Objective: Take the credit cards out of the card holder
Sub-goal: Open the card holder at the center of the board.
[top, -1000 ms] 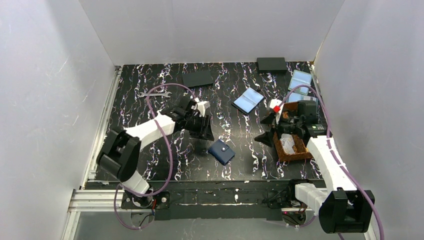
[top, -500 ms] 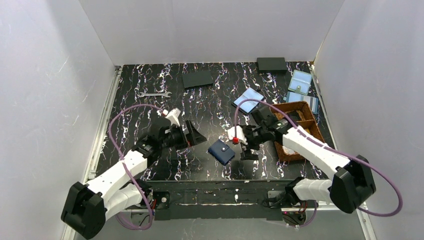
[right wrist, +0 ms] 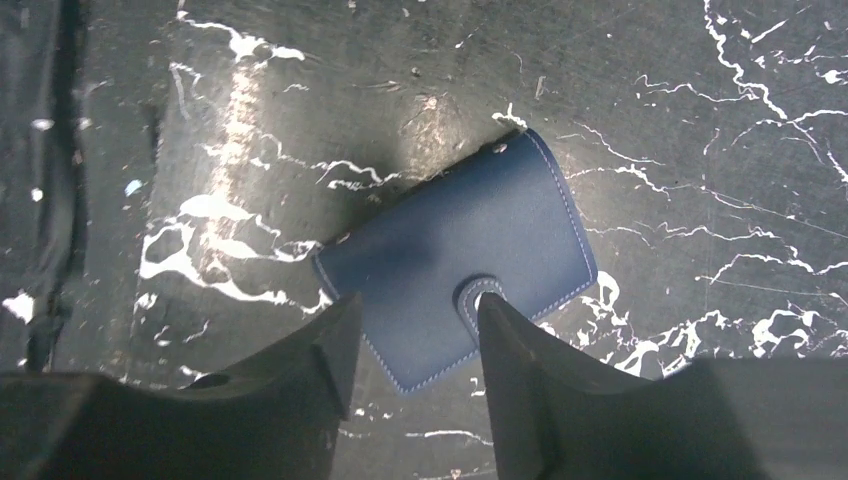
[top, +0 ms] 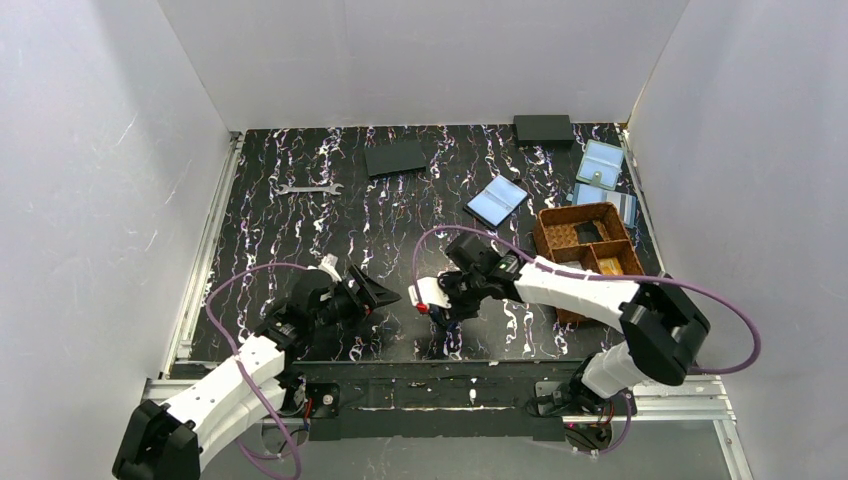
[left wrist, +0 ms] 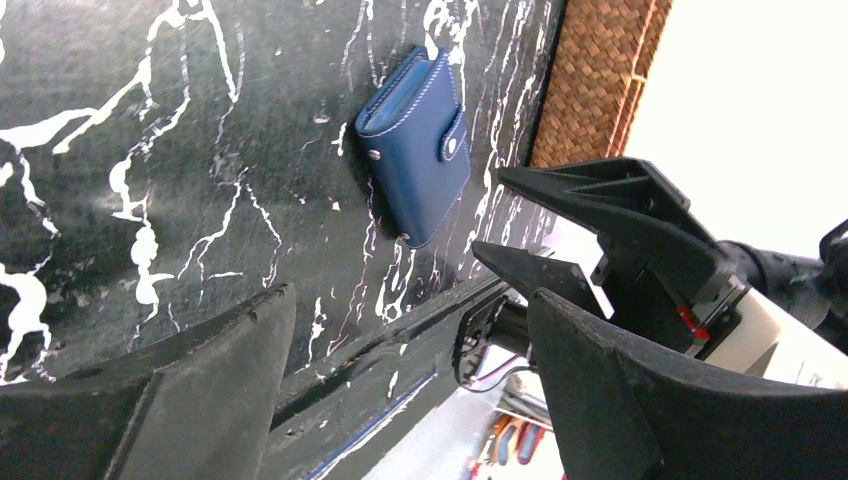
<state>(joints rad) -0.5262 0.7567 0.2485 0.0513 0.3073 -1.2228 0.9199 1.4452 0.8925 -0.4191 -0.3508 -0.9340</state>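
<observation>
The card holder point(right wrist: 455, 250) lies shut, tab snapped, flat on the tabletop point(right wrist: 700, 120) near its front edge, between your two arms. Your right jaws hang over it, partly open, with one finger point(right wrist: 320, 380) on each side of the tab edge; you cannot tell whether they touch it. Your left jaws stand wide open and empty, near the holder, aimed toward it.

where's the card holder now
Right wrist view shows the card holder flat on the table, directly under the open right gripper; it's near the front middle, left gripper just to its left.
</observation>
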